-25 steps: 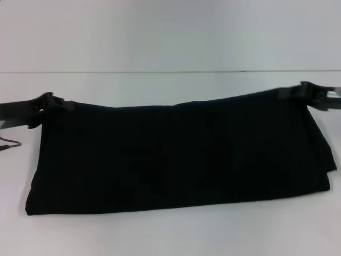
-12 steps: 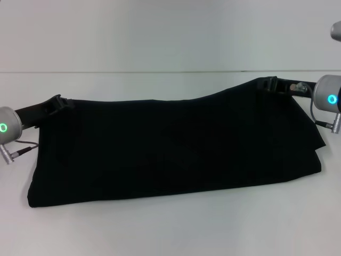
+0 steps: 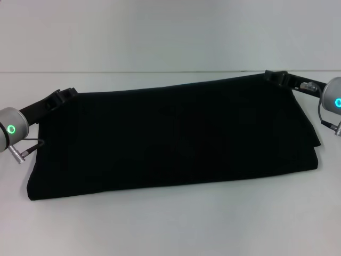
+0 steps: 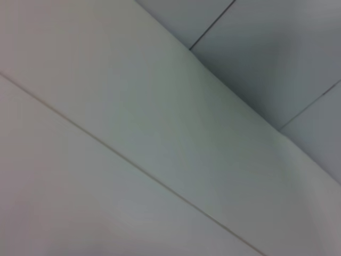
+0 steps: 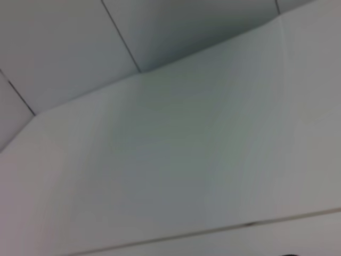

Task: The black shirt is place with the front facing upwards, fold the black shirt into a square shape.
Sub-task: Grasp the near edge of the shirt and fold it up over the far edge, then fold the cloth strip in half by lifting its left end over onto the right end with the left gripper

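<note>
Two claws are letting go of the black shirt (image 3: 170,141) at its far corners in the head view. The left claw (image 3: 66,94) is opening at the far left corner, and the right claw (image 3: 277,77) is opening at the far right corner, which sits a little farther back than the left. Between them the shirt's far edge runs as a taut, nearly straight line.

Folded into a long, wide band, the shirt is soft, matte black fabric that lies across the middle of the smooth white worktop (image 3: 170,229). Its near edge rests on the worktop in a gently bowed line. At the right end the layers are stepped, one edge showing just past the other. No lettering or label can be seen on the upward face; the surface reads as plain and dark with faint creases.

Each arm ends in a rounded grey wrist housing with a glowing ring, green at the left edge (image 3: 10,128) and blue at the right (image 3: 337,101).

Both wrist views show only pale, flat panels with thin dark seams.
</note>
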You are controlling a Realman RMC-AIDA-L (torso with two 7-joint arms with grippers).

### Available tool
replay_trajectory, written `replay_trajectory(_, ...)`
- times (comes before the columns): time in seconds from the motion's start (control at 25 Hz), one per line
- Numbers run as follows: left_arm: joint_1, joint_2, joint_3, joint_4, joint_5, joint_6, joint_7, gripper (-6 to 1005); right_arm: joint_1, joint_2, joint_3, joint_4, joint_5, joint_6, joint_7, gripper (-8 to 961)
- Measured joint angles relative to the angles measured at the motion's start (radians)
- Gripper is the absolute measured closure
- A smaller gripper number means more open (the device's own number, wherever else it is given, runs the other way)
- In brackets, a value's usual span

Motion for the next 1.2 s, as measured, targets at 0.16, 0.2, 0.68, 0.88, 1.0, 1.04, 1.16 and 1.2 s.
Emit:
replay_trajectory(0.16,0.007,0.005,0.0,-0.001,-0.005,-0.002,0.001,576,-0.026,0.0,-0.002,0.007,0.099,-0.012,-0.089,449)
replay_trajectory(0.2,0.009,0.006,0.0,-0.001,-0.009,-0.003,0.001,530,-0.03,0.0,-0.002,0.008,0.113,-0.017,-0.105,402)
replay_trajectory(0.68,0.02,0.009,0.005,-0.001,-0.013,-0.067,0.017,266,-0.031,0.0,-0.064,0.002,0.127,-0.03,-0.138,142)
replay_trajectory(0.88,0.05,0.026,0.003,-0.004,-0.016,-0.092,0.01,188,-0.067,-0.011,-0.062,-0.005,0.135,-0.108,-0.138,120)
replay_trajectory(1.0,0.076,0.041,-0.002,-0.01,-0.033,-0.029,-0.006,171,-0.089,-0.02,-0.066,-0.008,0.135,-0.182,-0.173,122)
replay_trajectory(1.04,0.09,0.046,-0.003,-0.01,-0.047,0.018,-0.011,170,-0.103,-0.028,-0.074,-0.01,0.129,-0.258,-0.238,122)
replay_trajectory(1.16,0.13,0.073,0.001,-0.01,-0.083,0.218,-0.033,167,-0.125,-0.037,-0.095,-0.016,0.116,-0.385,-0.349,122)
replay_trajectory(1.2,0.138,0.082,0.006,-0.011,-0.082,0.27,-0.046,166,-0.134,-0.04,-0.107,-0.02,0.109,-0.44,-0.4,122)
